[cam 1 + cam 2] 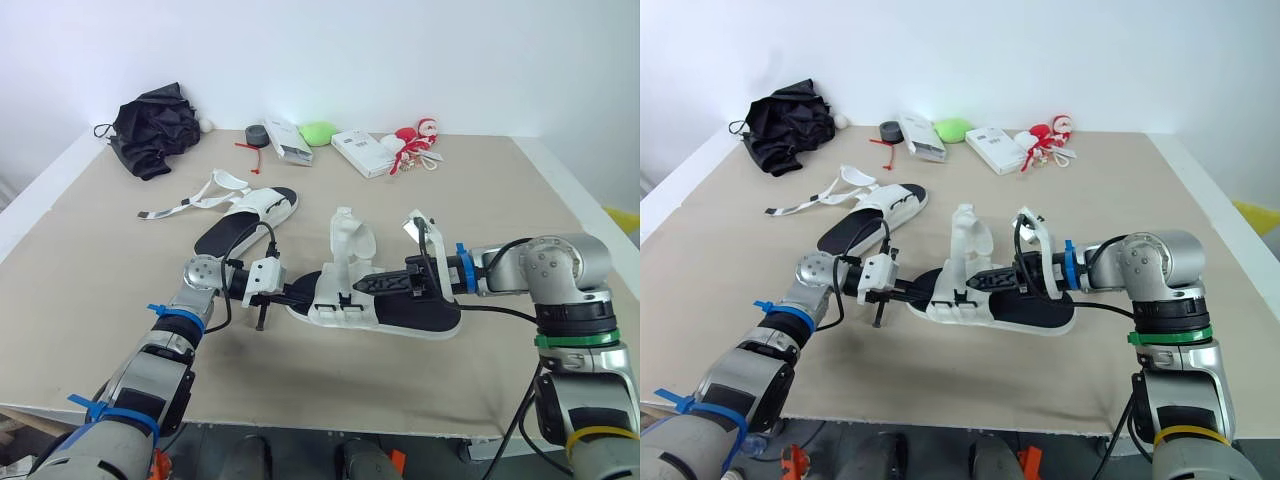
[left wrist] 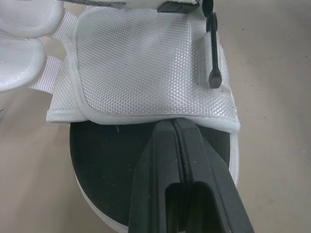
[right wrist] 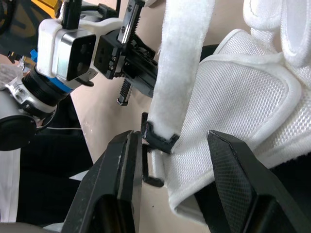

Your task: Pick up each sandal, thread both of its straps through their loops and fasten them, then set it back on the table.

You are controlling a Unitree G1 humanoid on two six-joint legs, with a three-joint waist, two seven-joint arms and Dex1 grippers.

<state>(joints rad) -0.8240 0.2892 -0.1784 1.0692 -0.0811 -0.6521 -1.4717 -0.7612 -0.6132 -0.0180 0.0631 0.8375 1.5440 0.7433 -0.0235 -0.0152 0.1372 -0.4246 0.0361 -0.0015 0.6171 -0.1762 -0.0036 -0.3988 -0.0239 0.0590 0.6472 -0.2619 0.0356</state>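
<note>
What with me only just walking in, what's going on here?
The robot is working on the nearer sandal, which lies on the table with its straps standing up unfastened. The left gripper, shut, rests on the black footbed at the sandal's left end. The right gripper is open around a white strap and black loop. The second sandal lies farther back, its straps loose.

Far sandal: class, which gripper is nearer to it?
Left. The left gripper is at the near sandal, its end nearest the far sandal; the right gripper is further right.
</note>
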